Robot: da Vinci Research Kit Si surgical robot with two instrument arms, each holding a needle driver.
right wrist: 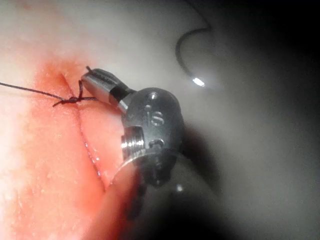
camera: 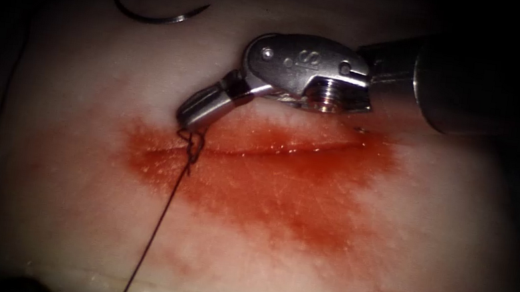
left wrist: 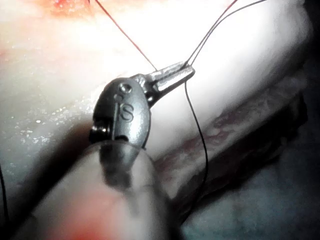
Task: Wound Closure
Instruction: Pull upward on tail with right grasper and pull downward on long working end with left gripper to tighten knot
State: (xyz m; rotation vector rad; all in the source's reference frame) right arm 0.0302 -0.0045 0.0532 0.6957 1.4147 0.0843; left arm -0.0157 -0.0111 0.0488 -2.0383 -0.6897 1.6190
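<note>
- the pale tissue (camera: pixel 64 207) lies under a dim light, dark all round it, with red fluid (camera: pixel 281 189) spread about the cut (camera: pixel 286 148), which runs across the endoscope view.
- your right tool (camera: pixel 191 117) comes in above the cut and tips down to the cut's left end; its fingers are closed on the thread (camera: pixel 160 220) right at a small knot (camera: pixel 193 147) that sits on the cut's left end.
- from that knot the thread runs taut, down and away from the cut, off the near edge of the tissue.
- in the left wrist view your left tool (left wrist: pixel 175 75) sits away from the cut, by the tissue's edge; its fingers are closed on the thread, with one strand leading back toward the red fluid and others trailing off and hanging down.
- the needle (camera: pixel 156 15) lies free on the tissue, well apart from the cut on its far left side, curve down, held by neither tool and not in the tissue; a thin strand trails from it out over the tissue's left edge.
</note>
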